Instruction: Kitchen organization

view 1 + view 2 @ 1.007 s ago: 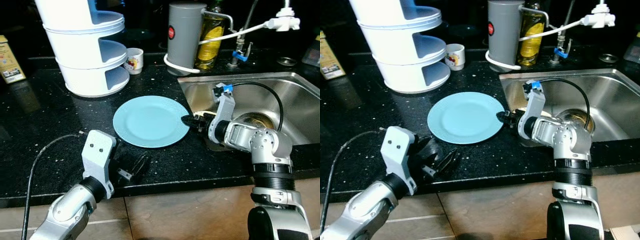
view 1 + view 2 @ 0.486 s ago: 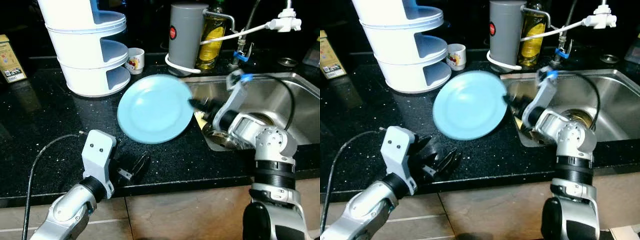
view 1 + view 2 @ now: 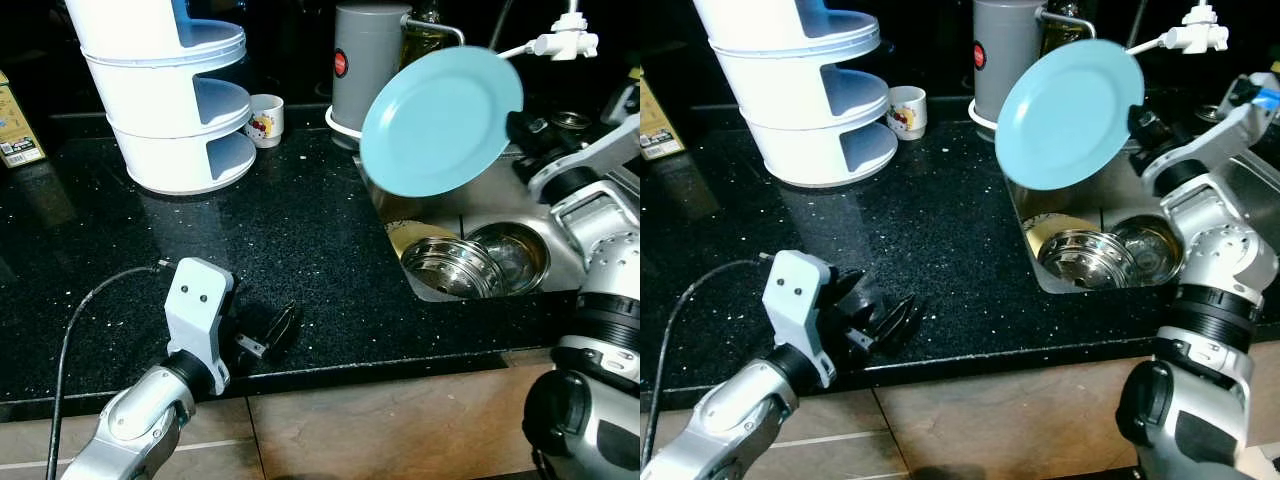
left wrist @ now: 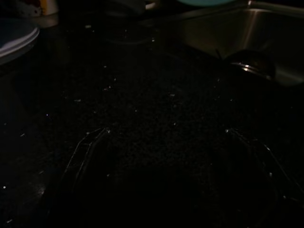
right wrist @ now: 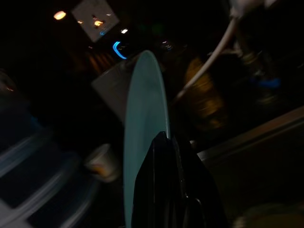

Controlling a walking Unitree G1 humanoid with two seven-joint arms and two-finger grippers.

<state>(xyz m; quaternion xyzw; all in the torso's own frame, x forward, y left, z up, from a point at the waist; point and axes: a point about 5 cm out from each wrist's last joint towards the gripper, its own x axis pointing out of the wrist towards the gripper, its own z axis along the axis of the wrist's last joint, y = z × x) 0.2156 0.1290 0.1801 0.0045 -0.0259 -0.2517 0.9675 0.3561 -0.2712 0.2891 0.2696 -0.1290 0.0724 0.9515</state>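
I have the round light-blue plate (image 3: 441, 121) lifted clear of the black speckled stone tabletop (image 3: 200, 250), tilted almost on edge and hanging above the left side of the stainless steel sink (image 3: 590, 215). My right claw (image 3: 517, 126) is clamped on the plate's rim, on the side away from the tabletop; the right wrist view shows its fingers pinched together over the thin edge.

My left claw (image 3: 262, 338) rests low on the tabletop, well away from the sink, fingers spread apart and holding nothing.

I judge this to be the carrying step: the plate is picked up and in transit, not yet set anywhere. Next I would need to decide between the sink and the white three-tier plastic rack (image 3: 165, 90) standing on the tabletop far from the sink, then swing the plate there without clipping the grey cylindrical canister (image 3: 370, 60) just behind the sink's corner.

Count: one blue plate, two steel bowls (image 3: 452, 266) in the sink, one small white printed cup (image 3: 266, 119) beside the rack, one canister, one rack.
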